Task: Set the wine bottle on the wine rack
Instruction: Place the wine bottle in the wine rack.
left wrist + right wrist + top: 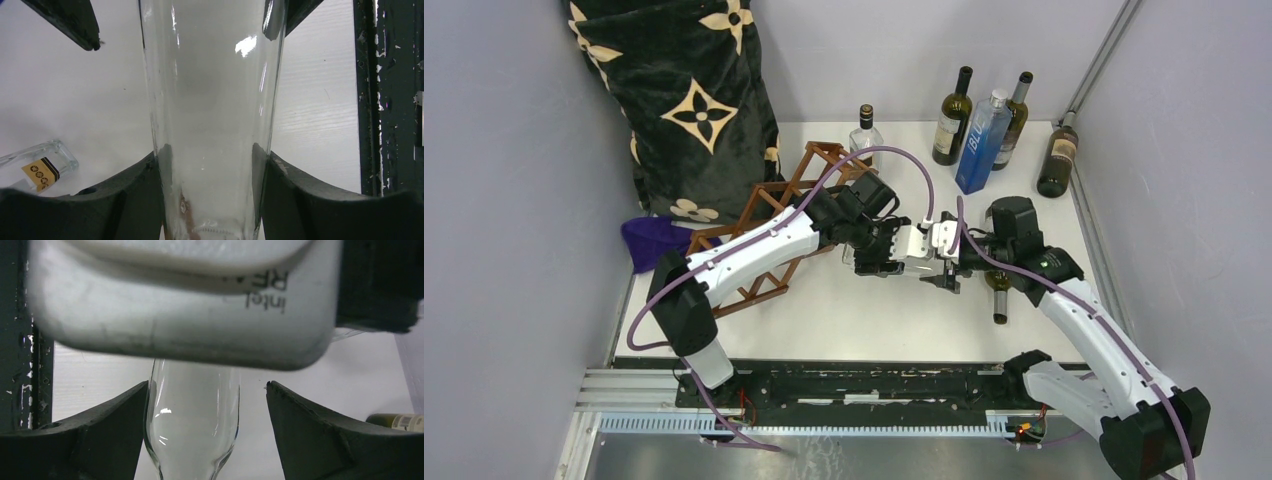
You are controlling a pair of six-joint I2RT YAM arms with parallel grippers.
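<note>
Overhead view: the left gripper (871, 262) is clamping a clear glass bottle (210, 115) at the centre of the frame. The bottle is lying to the right of the wine rack (769, 205) and apart from it. From above the bottle is hard to make out beneath the two wrists, and the left arm is covering part of the rack.

Left wrist view: both fingers (125, 195) are pressing the bottle's sides.

Right wrist view: the right gripper (207, 440) is standing with its jaws apart around the bottle's narrowing neck, with a gap showing on the right side. A white camera housing (180, 305) is filling the upper frame. Its upside-down print is reading "Intel RE", and the rest is cut off.

At upper right of the overhead view, a blue bottle (982, 140) is showing letters beginning "BLU". The labels on the dark bottles (952, 118) beside it are too small to read. A small clear bottle (37, 167) at lower left of the left wrist view is bearing a yellow-and-black label with illegible marks.
</note>
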